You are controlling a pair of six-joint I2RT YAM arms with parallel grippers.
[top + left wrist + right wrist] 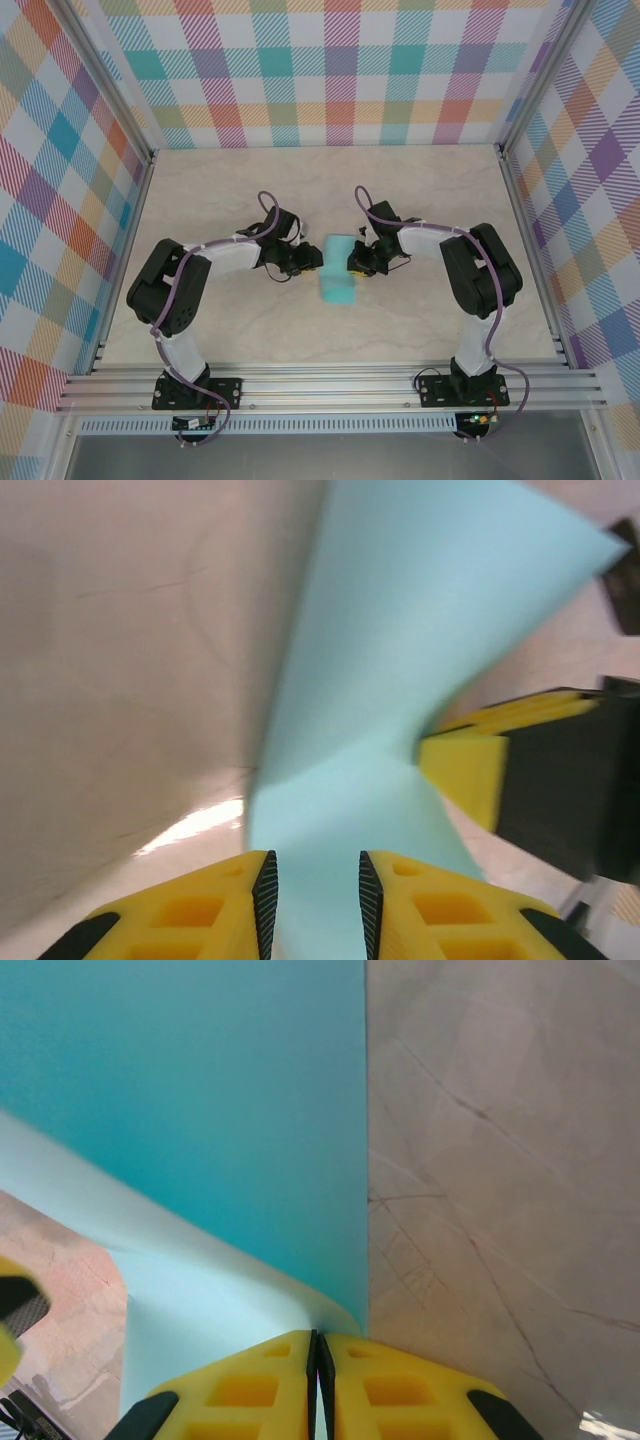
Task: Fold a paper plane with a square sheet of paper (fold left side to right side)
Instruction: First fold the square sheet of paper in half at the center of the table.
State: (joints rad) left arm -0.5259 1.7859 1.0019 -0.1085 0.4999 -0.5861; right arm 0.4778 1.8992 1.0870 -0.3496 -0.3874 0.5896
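A pale, stone-veined table (250, 330) lay inside bright plaid walls (340, 70), with bare metal rails (330, 385) along its near edge. Near the middle, between the two arms, sat the sheet of paper (338, 272). From above it showed as a turquoise strip narrower than a square, apparently because one side stood lifted over the other. The right gripper (358, 262) met it from the right and the left gripper (303, 262) was just to its left, not yet touching it.

In the right wrist view the yellow fingers (250, 1390) were pressed together on the sheet's edge, where the paper curled up into them. That pinch looked meant to anchor the right side as the edge to fold onto. In the left wrist view the black ribbed pads (266, 895) stood partly apart with paper showing beyond the gap, not visibly squeezed. Those jaws read as part open and empty, near the sheet but not holding or guiding it.

The paper was thin, smooth and matte. Its shade ran from deep turquoise to pale where it curved, and it was bowed and twisted, with no sharp crease visible. The fingers were hard yellow plastic with moulded pockets.
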